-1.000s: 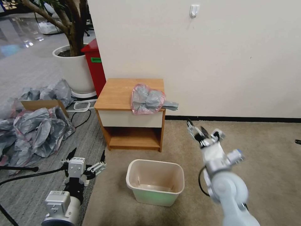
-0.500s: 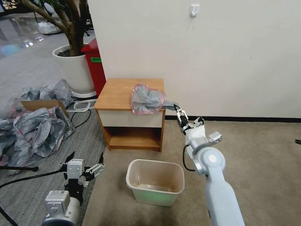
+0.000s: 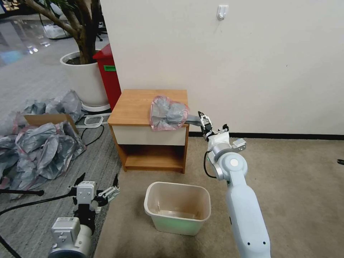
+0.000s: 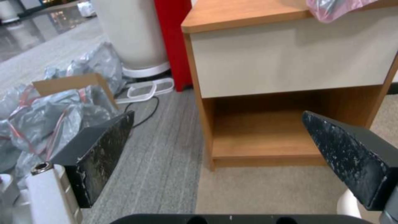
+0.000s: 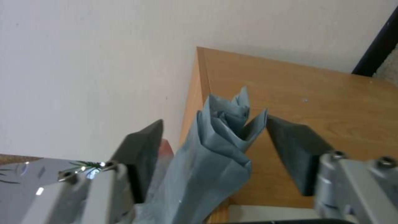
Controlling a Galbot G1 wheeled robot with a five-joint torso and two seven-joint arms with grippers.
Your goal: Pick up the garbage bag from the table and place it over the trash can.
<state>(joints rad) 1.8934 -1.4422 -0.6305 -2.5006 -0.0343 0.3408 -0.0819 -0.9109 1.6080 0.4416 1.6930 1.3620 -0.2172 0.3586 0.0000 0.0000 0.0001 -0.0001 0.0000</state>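
Right gripper [image 3: 204,121] now nearer, fingers wide astride garbage bag [image 3: 168,113] tail, trash can [image 3: 177,207] empty

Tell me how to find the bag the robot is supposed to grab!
Look at the wooden table against the white wall. The garbage bag lies on its right front corner, its grey tail poking off between the open fingers of the right tool. It is one bag with a pink rim, not the grey heap on the floor.

Premises: office-type interior staged as a test area. Evidence: grey carpet tiles [image 3: 43,82] meeting beige carpet [image 3: 286,172], plain cream wall [image 3: 251,64] with black skirting, large potted tree [image 3: 84,71], red bin [image 3: 107,75], heap of grey bags [image 3: 39,147] around a cardboard box.
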